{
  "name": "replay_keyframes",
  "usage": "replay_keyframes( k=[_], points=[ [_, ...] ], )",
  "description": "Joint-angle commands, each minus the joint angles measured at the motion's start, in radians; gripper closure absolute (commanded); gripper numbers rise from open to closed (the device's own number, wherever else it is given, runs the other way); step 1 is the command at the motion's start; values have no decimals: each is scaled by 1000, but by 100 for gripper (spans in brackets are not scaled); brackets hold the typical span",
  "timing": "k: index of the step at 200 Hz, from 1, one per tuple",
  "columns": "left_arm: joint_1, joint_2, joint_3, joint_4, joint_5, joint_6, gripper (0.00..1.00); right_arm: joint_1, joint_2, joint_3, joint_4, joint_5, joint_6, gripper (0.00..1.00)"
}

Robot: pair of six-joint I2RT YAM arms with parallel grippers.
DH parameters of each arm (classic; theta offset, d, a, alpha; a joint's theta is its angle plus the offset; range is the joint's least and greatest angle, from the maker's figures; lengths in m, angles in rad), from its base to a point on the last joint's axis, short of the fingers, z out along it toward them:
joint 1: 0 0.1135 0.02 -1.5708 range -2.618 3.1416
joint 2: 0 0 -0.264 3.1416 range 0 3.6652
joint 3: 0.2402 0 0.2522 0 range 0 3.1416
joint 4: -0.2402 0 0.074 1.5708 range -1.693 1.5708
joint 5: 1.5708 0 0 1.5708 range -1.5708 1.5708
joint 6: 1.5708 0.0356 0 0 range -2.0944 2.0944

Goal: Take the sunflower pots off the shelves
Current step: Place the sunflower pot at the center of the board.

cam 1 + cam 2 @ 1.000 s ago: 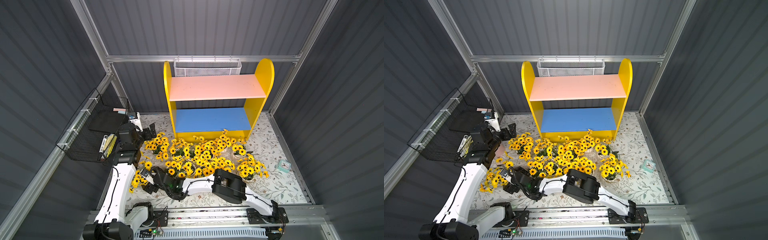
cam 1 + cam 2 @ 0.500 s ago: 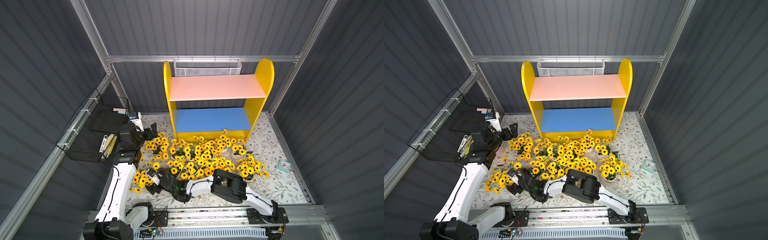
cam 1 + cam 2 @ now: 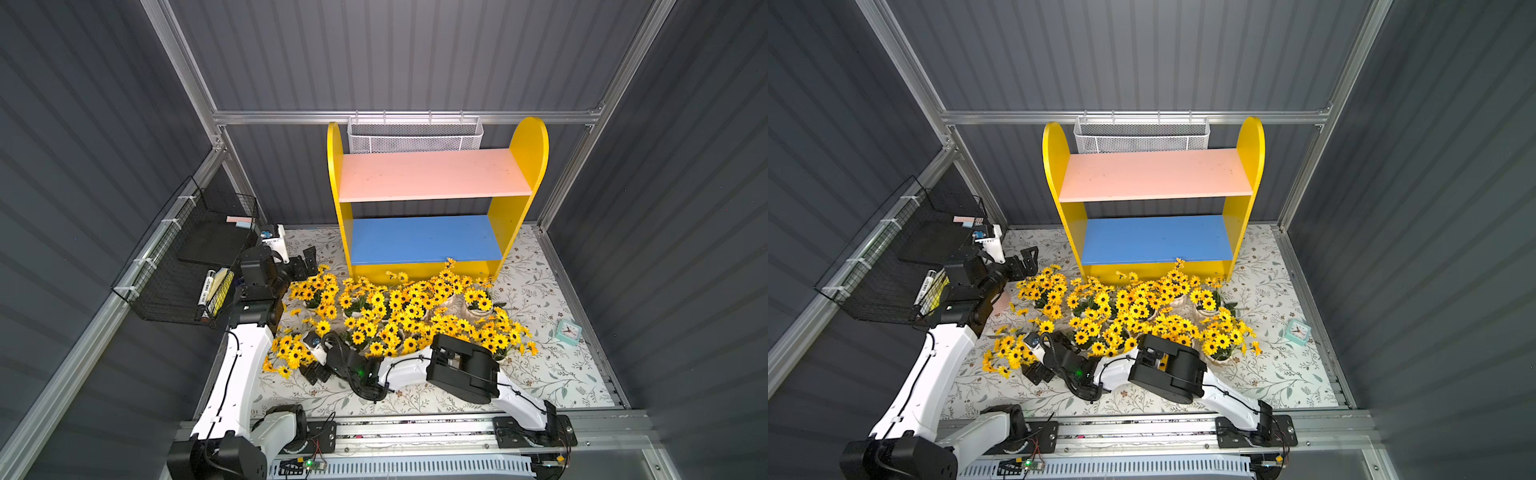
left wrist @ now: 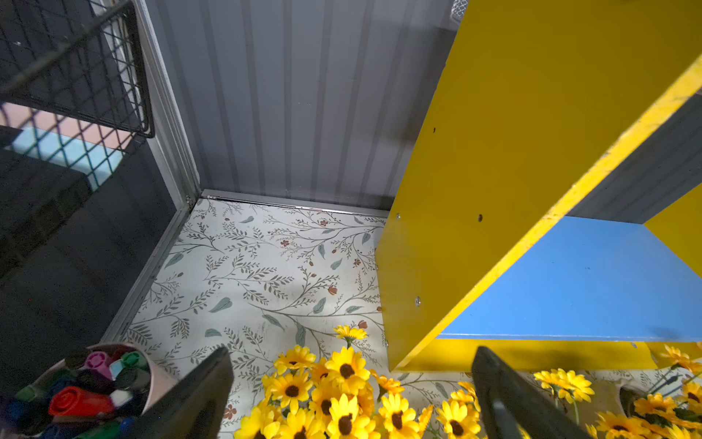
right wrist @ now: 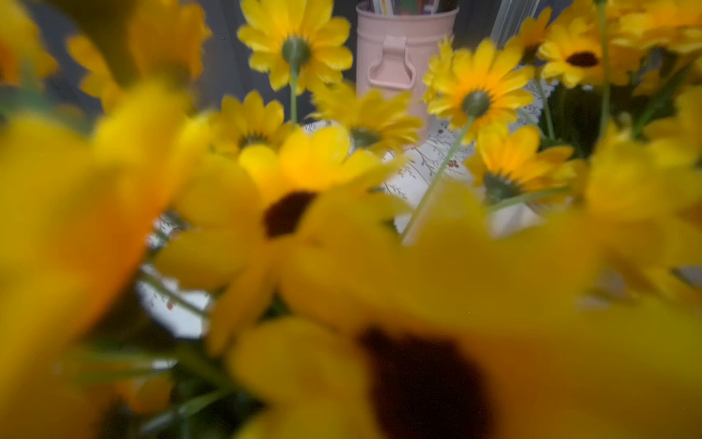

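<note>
The sunflower pots (image 3: pixel 399 307) all stand on the mat (image 3: pixel 540 374) before the bare shelves (image 3: pixel 432 174), so the right gripper (image 3: pixel 315 372), its opening unclear, should leave the near-left pot (image 3: pixel 291 353) slowly; the left gripper (image 4: pixel 351 353) is spread apart, empty.

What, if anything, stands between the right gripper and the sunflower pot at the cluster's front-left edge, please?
Nothing visible does: the right gripper lies directly beside that sunflower pot in both top views, with only the pot's own blooms, which fill the right wrist view, in front of it.
</note>
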Motion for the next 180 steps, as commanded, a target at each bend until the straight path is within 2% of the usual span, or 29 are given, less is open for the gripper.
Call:
replay_keyframes(
  k=[1,19,38,51,84,113,180],
  points=[
    [6,6,-7,34,51,-10,1,-19,-31,-20,-144,48,-5,1],
    [6,7,-6,37,68,-8,1,-18,-56,10,-248,31,23,1],
    [6,6,-2,37,79,-9,0,-16,-89,-6,-268,-18,43,1],
    [6,-1,-7,43,78,-7,1,-9,-118,-11,-316,-3,45,1],
    [6,-8,2,41,105,2,1,9,-227,-90,-316,-60,49,1],
    [6,-11,5,36,106,6,1,34,-292,-78,-439,-45,54,1],
    [6,-25,21,34,128,2,1,85,-446,-104,-566,-40,24,1]
  ],
)
